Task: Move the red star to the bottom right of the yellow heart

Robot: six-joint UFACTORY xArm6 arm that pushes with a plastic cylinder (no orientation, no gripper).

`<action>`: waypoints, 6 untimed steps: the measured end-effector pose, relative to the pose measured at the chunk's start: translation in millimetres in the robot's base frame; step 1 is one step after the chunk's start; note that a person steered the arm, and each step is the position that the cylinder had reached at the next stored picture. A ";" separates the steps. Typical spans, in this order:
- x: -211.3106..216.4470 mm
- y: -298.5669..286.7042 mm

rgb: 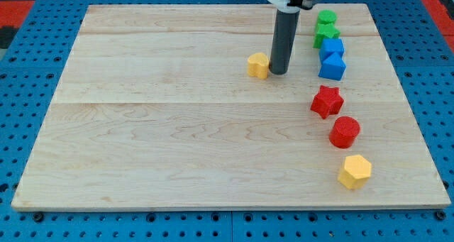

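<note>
The red star point(326, 101) lies on the wooden board toward the view's right, about mid-height. The yellow heart point(258, 65) lies left of and above it, near the board's upper middle. My tip point(278, 73) rests on the board just right of the yellow heart, touching or nearly touching its right side. The red star is well to the lower right of my tip, apart from it.
A red cylinder point(345, 132) and a yellow hexagon point(355, 172) lie below the red star. Two green blocks point(326, 18) point(325, 34) and two blue blocks point(332, 48) point(332, 67) stand in a column at upper right. The wooden board point(177, 128) sits on a blue pegboard.
</note>
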State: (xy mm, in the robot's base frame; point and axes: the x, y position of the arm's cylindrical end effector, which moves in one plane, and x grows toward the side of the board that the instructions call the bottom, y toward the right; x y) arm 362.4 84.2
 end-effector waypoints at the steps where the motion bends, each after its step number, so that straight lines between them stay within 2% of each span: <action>1: 10.3 33.3; 2: 57.6 51.2; 4: 98.4 185.2; 5: 140.8 173.7; 6: 98.9 84.6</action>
